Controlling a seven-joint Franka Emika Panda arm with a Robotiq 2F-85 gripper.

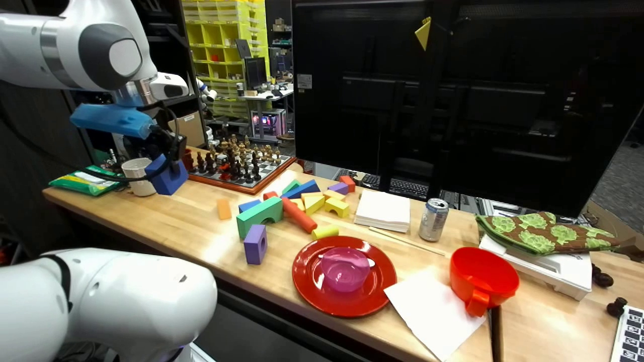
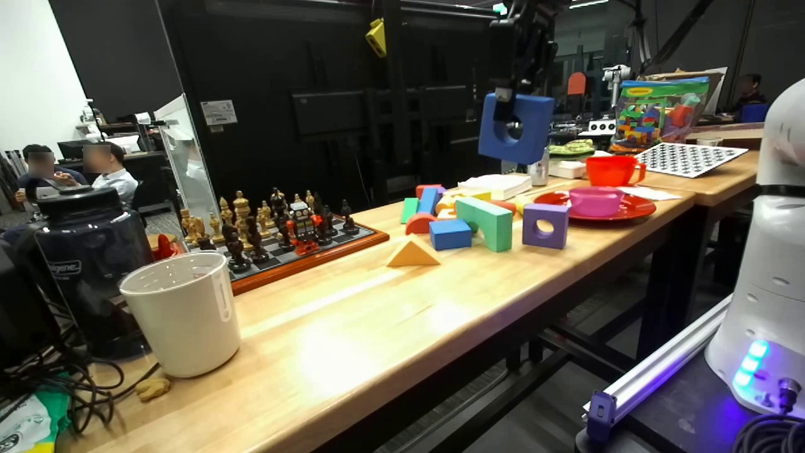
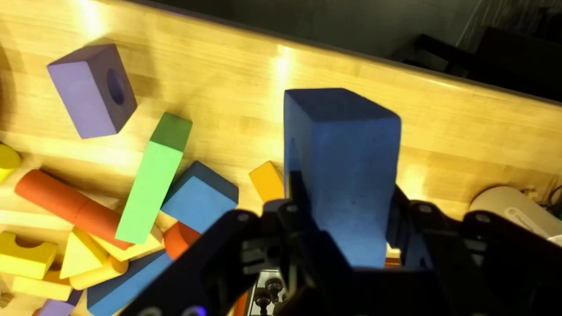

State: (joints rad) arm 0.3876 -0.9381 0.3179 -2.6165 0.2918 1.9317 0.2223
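A blue block (image 2: 539, 119) with a round hole through it hangs in the air above the table, and my gripper (image 3: 347, 193) is shut on it. One finger presses the face with the hole, and the other presses the opposite face. In the wrist view the blue block (image 3: 351, 149) hides part of the table. Below and to its left there lie an orange triangle (image 3: 267, 181), a small blue block (image 3: 199, 204) and a green arch (image 3: 151, 188). A purple block (image 3: 81, 96) with a hole stands farther off. Several red, yellow and blue pieces form a heap behind the arch.
A chessboard (image 1: 261, 187) with pieces is at the back, beside a white mug (image 2: 182, 321). Along the table are a red plate (image 1: 307, 286) bearing a pink bowl (image 1: 344, 271), napkins (image 1: 383, 208), a can (image 1: 433, 221) and a red cup (image 1: 478, 276). A black screen (image 1: 352, 100) rises behind.
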